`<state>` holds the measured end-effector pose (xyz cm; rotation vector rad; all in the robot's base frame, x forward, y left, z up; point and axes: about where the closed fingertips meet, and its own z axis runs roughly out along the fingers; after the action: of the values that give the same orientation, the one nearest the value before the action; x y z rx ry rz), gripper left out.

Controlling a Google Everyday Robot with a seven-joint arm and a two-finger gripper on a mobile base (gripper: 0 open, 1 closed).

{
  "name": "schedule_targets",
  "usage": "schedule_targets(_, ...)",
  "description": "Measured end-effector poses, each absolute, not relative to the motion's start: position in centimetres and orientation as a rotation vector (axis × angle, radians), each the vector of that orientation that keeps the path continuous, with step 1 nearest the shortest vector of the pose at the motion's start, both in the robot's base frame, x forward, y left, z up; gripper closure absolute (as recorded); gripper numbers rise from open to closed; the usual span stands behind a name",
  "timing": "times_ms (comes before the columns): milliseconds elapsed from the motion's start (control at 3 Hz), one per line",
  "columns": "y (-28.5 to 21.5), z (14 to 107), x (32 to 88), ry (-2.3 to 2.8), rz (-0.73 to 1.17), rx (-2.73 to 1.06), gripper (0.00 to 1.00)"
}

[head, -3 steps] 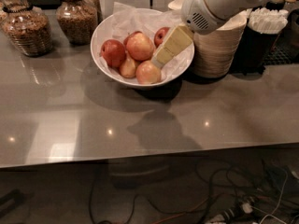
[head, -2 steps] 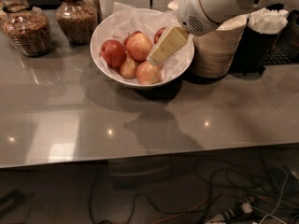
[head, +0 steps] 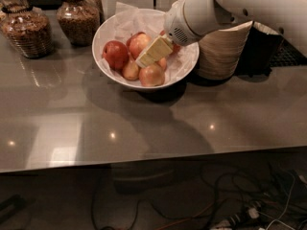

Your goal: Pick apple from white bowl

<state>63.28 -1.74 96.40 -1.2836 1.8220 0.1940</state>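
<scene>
The white bowl (head: 106, 61), lined with crinkled white paper, stands at the back of the grey counter and holds several red and yellow apples (head: 115, 53). My gripper (head: 152, 52), with pale yellow fingers, reaches down from the upper right into the bowl. It hangs over the middle of the apple pile, its tip between a red-yellow apple (head: 138, 43) at the back and another apple (head: 152, 75) at the front. The white arm covers the bowl's right rim and part of an apple behind it.
A stack of beige disposable bowls (head: 223, 51) stands right beside the white bowl. Two glass jars of brown food (head: 28, 31) (head: 79, 19) stand at the back left. The grey counter (head: 144, 128) ends at a front edge, with cables on the floor below.
My gripper has moved left and a little down, from the bowl's right side to over the middle of the apples. The apples have not moved.
</scene>
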Motion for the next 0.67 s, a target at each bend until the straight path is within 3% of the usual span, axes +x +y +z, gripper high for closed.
schedule_targets(667, -0.4, 93.4, 65.6, 1.841, 0.243, -1.279, 0.18)
